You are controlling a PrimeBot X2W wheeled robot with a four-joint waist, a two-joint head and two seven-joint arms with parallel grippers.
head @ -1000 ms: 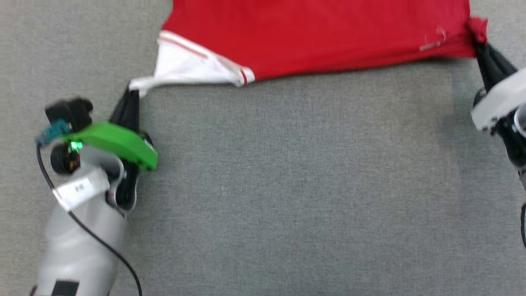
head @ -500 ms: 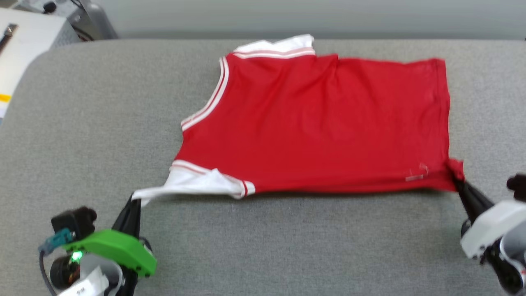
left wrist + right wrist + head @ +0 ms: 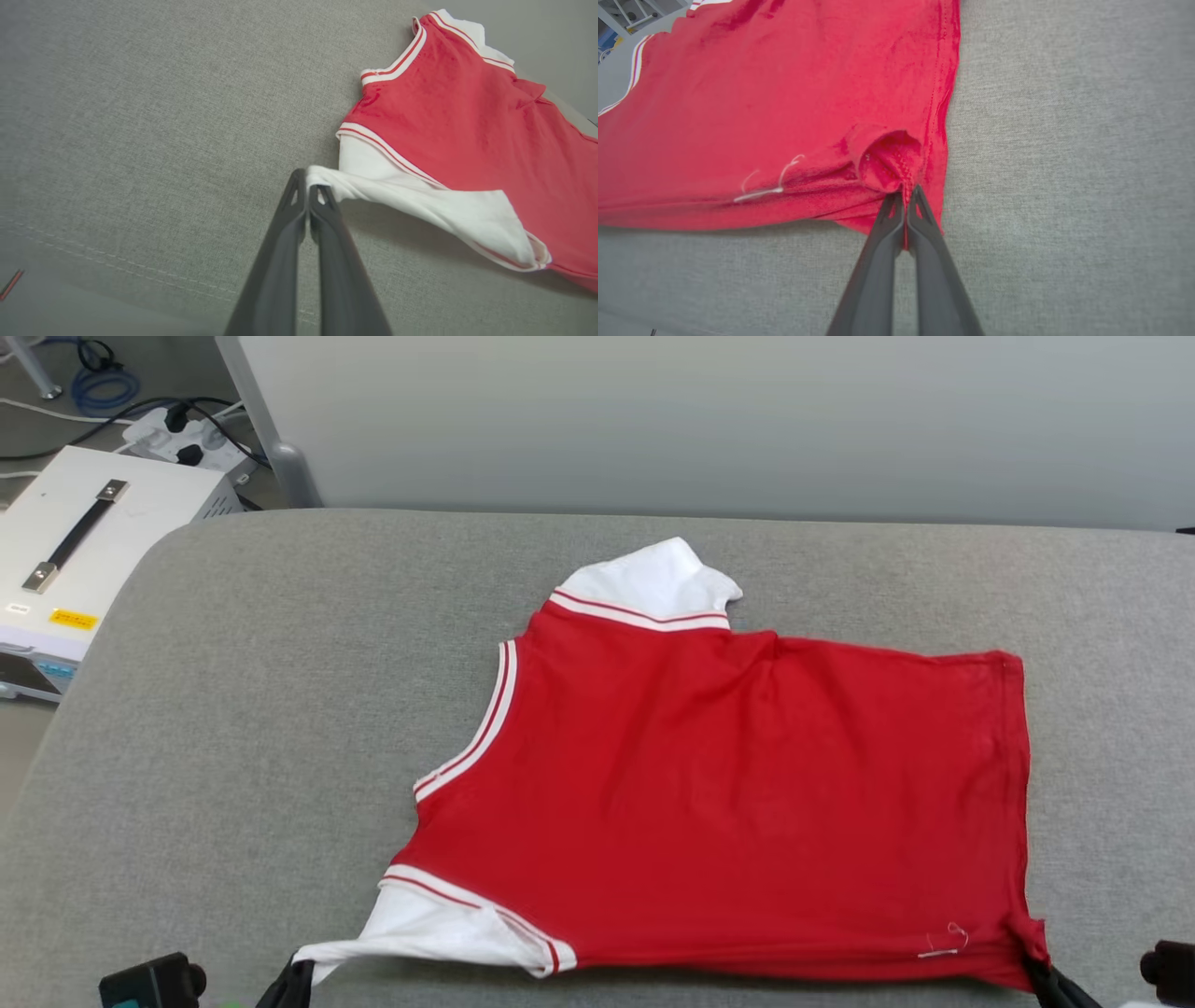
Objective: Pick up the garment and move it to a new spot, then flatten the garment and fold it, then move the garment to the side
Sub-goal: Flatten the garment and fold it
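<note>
Camera aim higher; left pincer [image 3: 299,974], right pincer [image 3: 1039,971] half-hidden at garment [image 3: 728,803] corners

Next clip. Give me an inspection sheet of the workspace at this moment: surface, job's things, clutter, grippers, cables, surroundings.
Surface: grey fabric-covered table, rounded far-left corner.
Job's things: garment, red with white sleeves, spread mostly flat with light creases.
Clutter: nothing seen.
Grippers: left gripper shut on the end of a white sleeve; right gripper shut on the red hem corner.
Cables: black cables and a power strip on the floor, far left.
Surroundings: white case with a black handle beside the table; pale wall behind.
</note>
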